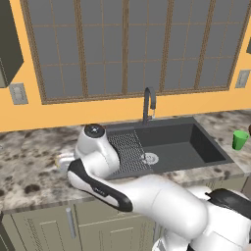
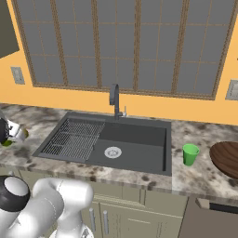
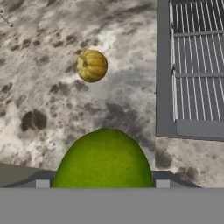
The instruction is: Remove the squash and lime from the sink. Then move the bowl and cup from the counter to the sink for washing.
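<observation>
The green lime (image 3: 103, 162) bulges up between the fingertips of my gripper (image 3: 102, 183), which is shut on it low over the speckled counter left of the sink (image 2: 135, 135). The lime also peeks out as a green bit (image 2: 7, 143) under the hand at the left edge of the right base view. Just beyond the lime, the yellow-orange squash (image 3: 92, 65) lies on the counter by itself. The green cup (image 2: 190, 154) stands upright on the counter right of the basin, and the reddish-brown bowl (image 2: 228, 158) sits further right, cut off by the frame edge.
The ribbed drainboard (image 3: 197, 65) lies close to the right of the lime in the hand view. A dark arched faucet (image 2: 115, 100) rises behind the basin. My own arm (image 1: 98, 162) covers the counter left of the sink in the left base view.
</observation>
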